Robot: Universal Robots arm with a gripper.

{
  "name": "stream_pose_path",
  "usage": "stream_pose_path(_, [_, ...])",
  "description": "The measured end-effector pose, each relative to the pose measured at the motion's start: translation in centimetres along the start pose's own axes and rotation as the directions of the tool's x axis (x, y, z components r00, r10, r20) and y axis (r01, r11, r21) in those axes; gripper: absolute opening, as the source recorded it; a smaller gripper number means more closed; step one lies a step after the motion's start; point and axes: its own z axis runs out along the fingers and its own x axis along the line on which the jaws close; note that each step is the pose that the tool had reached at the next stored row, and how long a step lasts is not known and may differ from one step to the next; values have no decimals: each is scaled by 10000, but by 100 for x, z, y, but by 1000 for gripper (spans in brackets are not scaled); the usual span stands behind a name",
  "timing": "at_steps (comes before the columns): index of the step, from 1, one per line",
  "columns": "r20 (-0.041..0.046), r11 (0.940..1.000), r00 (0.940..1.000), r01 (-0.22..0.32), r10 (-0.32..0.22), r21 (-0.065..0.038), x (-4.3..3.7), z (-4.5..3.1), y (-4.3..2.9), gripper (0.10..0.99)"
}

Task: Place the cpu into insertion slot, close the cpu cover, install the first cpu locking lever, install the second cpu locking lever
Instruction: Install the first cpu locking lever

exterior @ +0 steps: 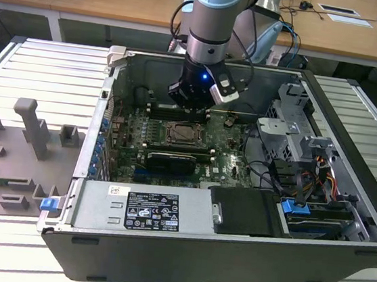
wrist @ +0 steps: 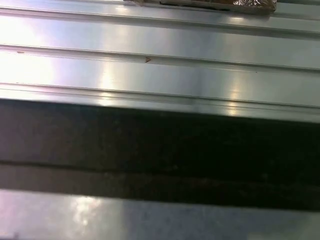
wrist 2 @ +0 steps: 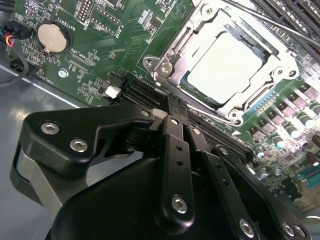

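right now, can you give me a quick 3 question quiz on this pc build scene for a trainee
1. True or false: the cpu already sits in the insertion slot with the cpu cover closed around it.
2. Multiple choice: in the exterior view, where is the gripper? A) above the grey fixture on the table at that view's left, B) inside the open computer case, just beyond the socket, C) over the blue drive latch.
3. Fill in: in the second wrist view, the round silver part on the green motherboard is a coin cell ____.

Key: 1 true; 2 B; 3 battery.
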Motion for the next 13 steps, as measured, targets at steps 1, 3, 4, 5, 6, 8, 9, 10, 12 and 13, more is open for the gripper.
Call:
stream_pose_path(1, [0, 10000, 10000, -2, 2, 4, -1, 12, -1, 106])
stream_pose_path(3, [-1, 10000, 10000, 0, 0, 21, -4, 33, -3, 106])
stream_pose_path(4, [-5, 10000, 10000, 0, 0, 36, -4, 42, -4, 106])
stream_pose_path(5, [-7, 10000, 10000, 0, 0, 45, -4, 47, -5, 106])
stream_pose_path(6, [-7, 10000, 10000, 0, 0, 49, -4, 52, -6, 106])
stream_pose_path(8, [-1, 10000, 10000, 1, -1, 42, -6, 66, -5, 106])
stream_pose_path(9, [-4, 10000, 10000, 1, -1, 47, -6, 68, -6, 106])
stream_pose_path(10, [-5, 10000, 10000, 0, 0, 50, -6, 73, -6, 106])
stream_pose_path(12, [-5, 10000, 10000, 0, 0, 51, -6, 73, -7, 106])
stream_pose_path(13, [-4, 10000, 10000, 0, 0, 49, -6, 73, -7, 106])
